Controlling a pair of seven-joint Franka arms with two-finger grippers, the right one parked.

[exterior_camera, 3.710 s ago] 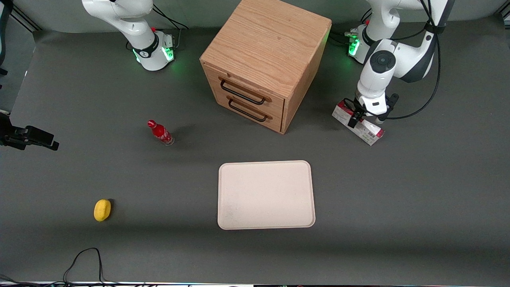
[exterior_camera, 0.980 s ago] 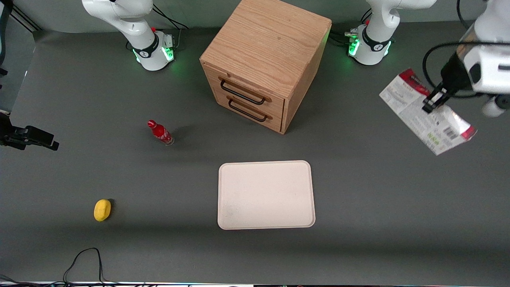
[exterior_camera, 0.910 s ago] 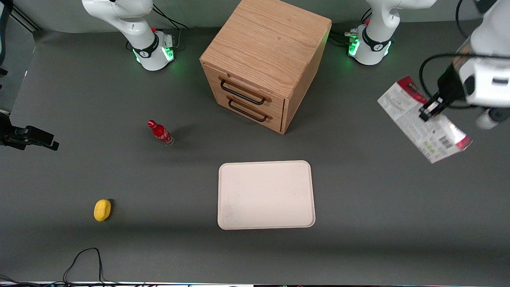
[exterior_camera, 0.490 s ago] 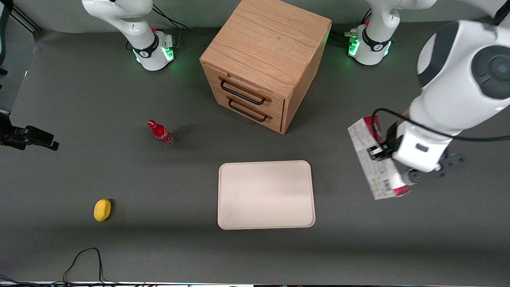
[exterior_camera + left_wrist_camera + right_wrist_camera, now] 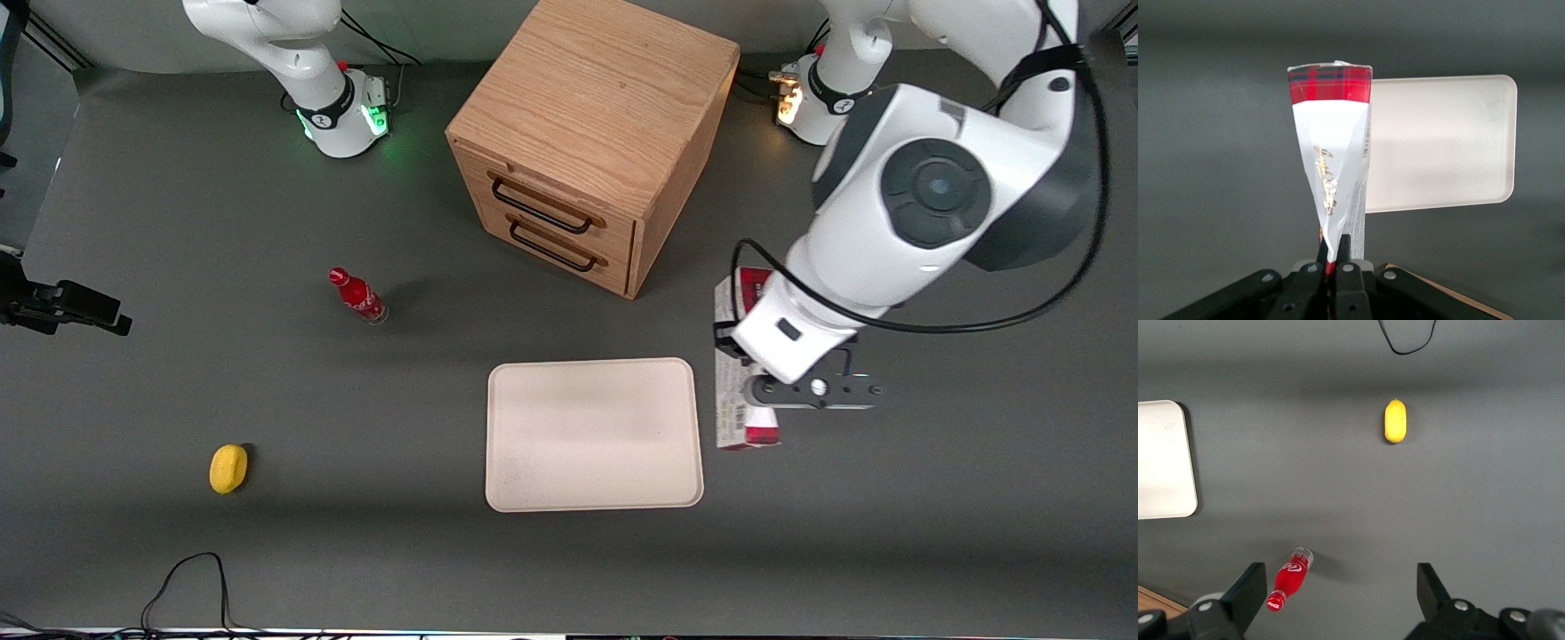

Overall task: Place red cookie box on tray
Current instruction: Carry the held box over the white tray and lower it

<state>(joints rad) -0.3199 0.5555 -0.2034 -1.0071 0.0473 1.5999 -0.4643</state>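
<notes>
I've got the gripper (image 5: pixel 1333 250) clamped on the red cookie box (image 5: pixel 1330 160); fingers (image 5: pixel 1343 248) pinched tight on the thin edge of the carton, seen clearly from the left wrist cam. Box hangs out from the gripper, tartan-red end farthest from the fingers, white face w/ gold script facing the cam.

From the front cam the gripper (image 5: pixel 731 342) is mostly hidden under the arm's big white wrist; the box (image 5: pixel 734 404) pokes out on both sides of it, one red end toward the cabinet, the other red end nearer the front cam. I see it held off the table, lengthwise running near-to-far, just beside the tray (image 5: pixel 593 434) on the working arm's side. Box edge appears very close to the tray's rim but not over it in the front view; in the wrist view the box overlaps the tray's (image 5: pixel 1438 143) short edge. Can't tell exact height above the mat.

Tray sits flat on the grey table (image 5: pixel 933 498), nearer the front cam than the wooden cabinet (image 5: pixel 591 133) w/ two drawers. Toward the parked arm's end: small red bottle (image 5: pixel 357 296) standing, and a yellow lemon-like item (image 5: pixel 228 468) nearer the front cam.
</notes>
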